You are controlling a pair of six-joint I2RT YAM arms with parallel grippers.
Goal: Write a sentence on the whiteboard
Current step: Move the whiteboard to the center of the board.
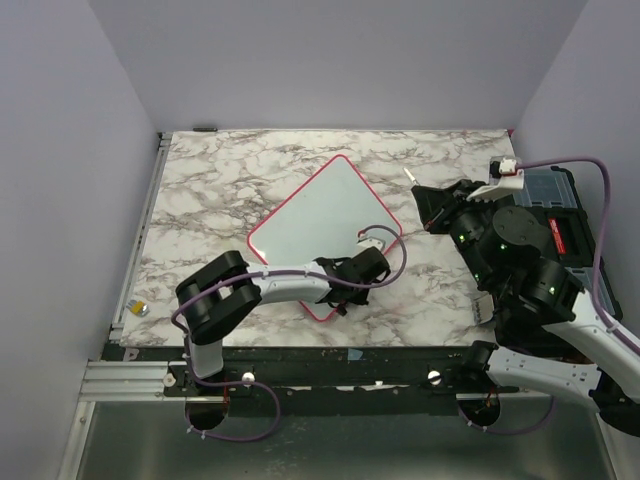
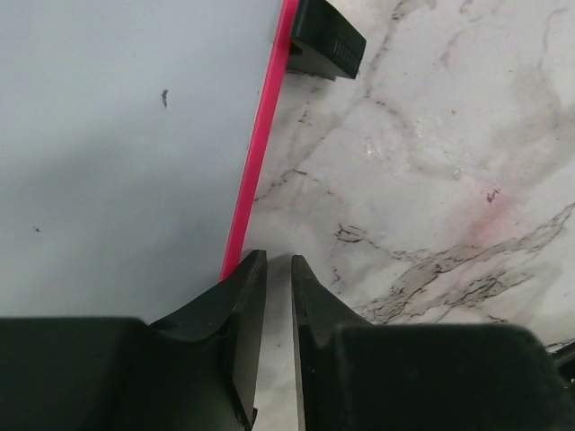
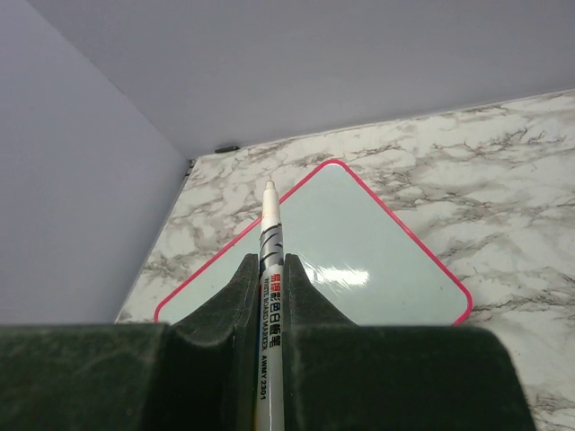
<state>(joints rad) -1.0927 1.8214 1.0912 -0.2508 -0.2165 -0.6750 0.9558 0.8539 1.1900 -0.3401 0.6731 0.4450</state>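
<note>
My whiteboard [image 1: 318, 222], white with a pink-red frame
It lies flat at the table's [image 1: 220, 180] middle, turned cornerwise like a diamond

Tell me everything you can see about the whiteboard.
The whiteboard lies flat on the marble table, turned like a diamond. Its glossy white face looks blank apart from tiny dark specks. A thin pink-red frame with rounded corners rims it, and a black clip sits on one edge. The left pincer, nearly shut, is at its near right edge; contact is unclear.

Soft even light, glare on whiteboard [image 3: 334, 260]
</note>
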